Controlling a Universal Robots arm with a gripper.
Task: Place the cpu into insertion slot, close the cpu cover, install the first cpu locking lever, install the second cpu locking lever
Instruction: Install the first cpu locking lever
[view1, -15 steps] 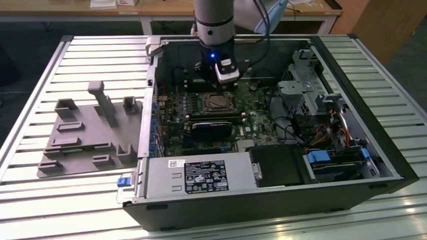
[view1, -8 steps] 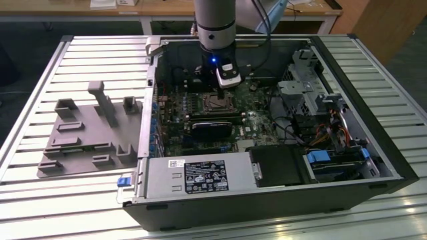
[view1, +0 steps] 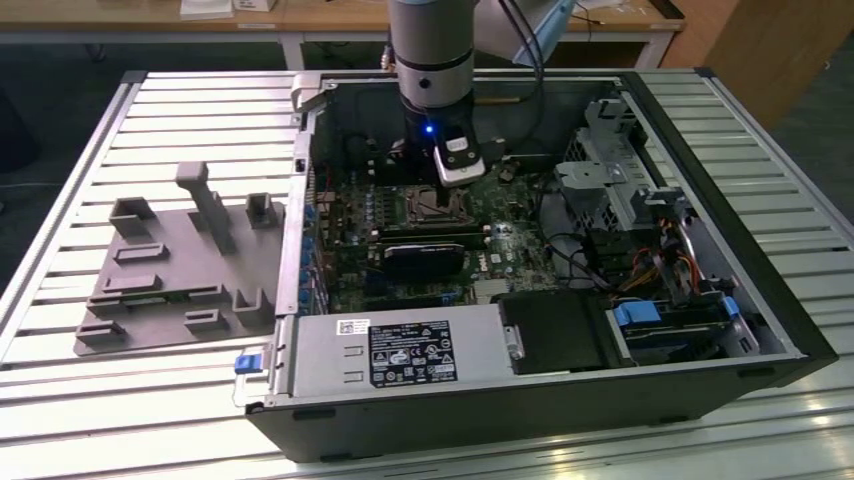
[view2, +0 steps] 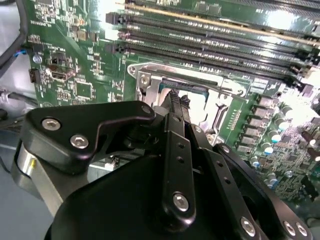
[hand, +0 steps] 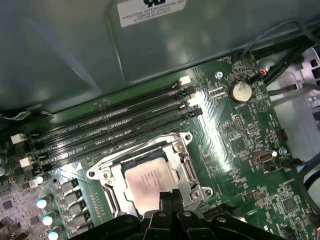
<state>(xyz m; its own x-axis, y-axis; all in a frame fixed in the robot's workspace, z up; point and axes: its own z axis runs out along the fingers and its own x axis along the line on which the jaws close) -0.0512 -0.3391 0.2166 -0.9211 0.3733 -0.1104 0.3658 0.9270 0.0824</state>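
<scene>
cpu: the cpu (hand: 150, 184) lies flat inside the insertion slot (hand: 106, 176), its pale metal top showing, so placing looks done.
cpu cover: the cpu cover (hand: 182, 165) frames the chip and appears lowered over it; I cannot tell whether it is fully seated.
locking levers: too thin to make out beside the insertion slot; whether either is latched cannot be told.
hand: the hand (hand: 170, 197) hangs just above the insertion slot's near edge, fingers drawn together, tips over the chip's rim, grasping nothing visible.
memory slots: the memory slots (hand: 115, 125) run just beyond the insertion slot.
</scene>
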